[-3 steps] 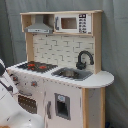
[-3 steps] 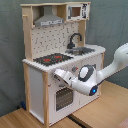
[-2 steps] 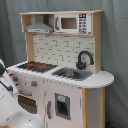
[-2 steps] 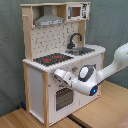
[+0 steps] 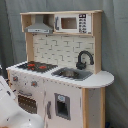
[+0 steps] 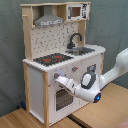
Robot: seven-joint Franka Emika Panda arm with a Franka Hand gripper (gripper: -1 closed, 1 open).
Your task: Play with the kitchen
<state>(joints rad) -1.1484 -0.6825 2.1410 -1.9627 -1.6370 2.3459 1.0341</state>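
On the wooden tabletop (image 6: pixel 20 119) stands the kitchen (image 6: pixel 60 65), seen in both exterior views, backed by grey curtain. Gripper (image 6: pixel 59 78) is at the kitchen's front panel, at the knob row below the stovetop (image 6: pixel 52 59), above the oven door (image 6: pixel 62 98). Finger state: cannot tell, tip merges with the white panel. Versus 1 s ago: arm a little lower and shifted slightly sideways; kitchen unmoved. Faucet (image 5: pixel 83 59) and sink (image 5: pixel 72 73) right of stovetop, untouched.
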